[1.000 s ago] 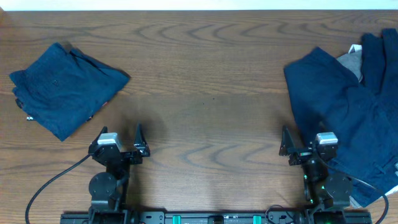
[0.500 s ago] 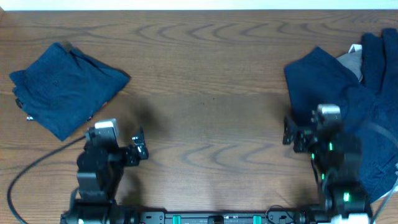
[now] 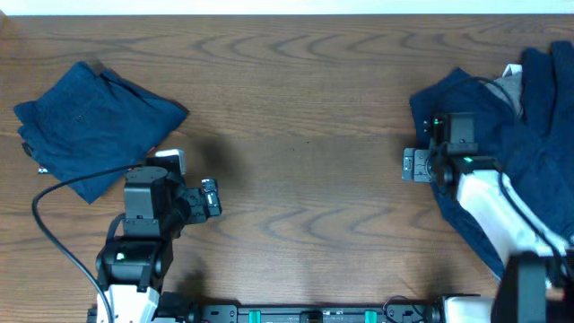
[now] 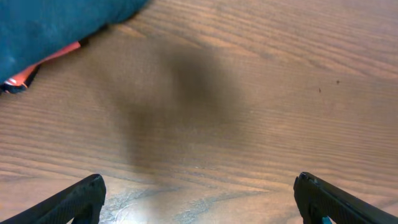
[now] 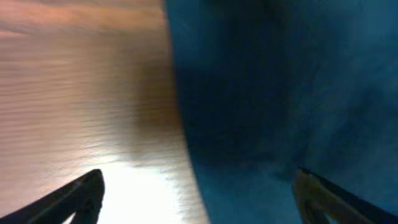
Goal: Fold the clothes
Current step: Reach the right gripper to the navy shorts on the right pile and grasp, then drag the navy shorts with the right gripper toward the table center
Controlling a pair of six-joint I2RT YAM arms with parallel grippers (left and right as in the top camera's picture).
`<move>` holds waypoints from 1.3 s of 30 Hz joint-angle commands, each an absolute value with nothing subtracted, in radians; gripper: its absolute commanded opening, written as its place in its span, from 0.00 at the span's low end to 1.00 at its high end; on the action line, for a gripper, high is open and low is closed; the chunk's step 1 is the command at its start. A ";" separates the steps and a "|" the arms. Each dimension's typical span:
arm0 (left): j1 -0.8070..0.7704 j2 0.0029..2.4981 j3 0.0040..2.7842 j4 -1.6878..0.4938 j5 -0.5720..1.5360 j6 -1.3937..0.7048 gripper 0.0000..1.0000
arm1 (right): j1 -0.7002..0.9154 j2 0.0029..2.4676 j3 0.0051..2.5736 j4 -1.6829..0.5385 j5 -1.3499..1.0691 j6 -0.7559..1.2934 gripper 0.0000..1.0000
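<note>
here both jaws gape wide, empty. navy pile (image 3: 547, 170) lies at three o'clock, folded shorts (image 3: 90, 126) at ten. right jaws may pinch several layers, dragging extra garments.

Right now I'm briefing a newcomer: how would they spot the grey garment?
Go to the right end of the wooden table, where navy clothes lie heaped. Near the heap's far edge peeks the grey garment, a pale piece among dark blue.
</note>
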State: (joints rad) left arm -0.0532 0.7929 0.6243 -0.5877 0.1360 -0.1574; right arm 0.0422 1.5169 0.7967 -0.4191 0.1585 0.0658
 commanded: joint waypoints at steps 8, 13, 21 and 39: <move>-0.052 0.802 0.644 -0.590 0.150 -0.163 0.98 | 0.019 1.714 0.810 -0.324 0.285 0.109 0.10; -0.052 0.802 0.644 -0.582 0.150 -0.162 0.98 | -0.004 1.679 0.824 -0.338 0.284 0.159 0.01; -0.052 0.802 0.644 -0.536 0.150 -0.162 0.98 | -0.069 1.411 1.069 -0.528 0.193 0.098 0.01; -0.052 0.802 0.644 -0.492 0.150 -0.162 0.98 | 0.097 1.307 1.147 -0.177 -0.650 0.283 0.02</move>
State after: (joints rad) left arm -0.0532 0.8024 0.6254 -0.5056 0.1505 -0.1574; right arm 0.0067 1.3132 1.1240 -0.2802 -0.3809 0.1726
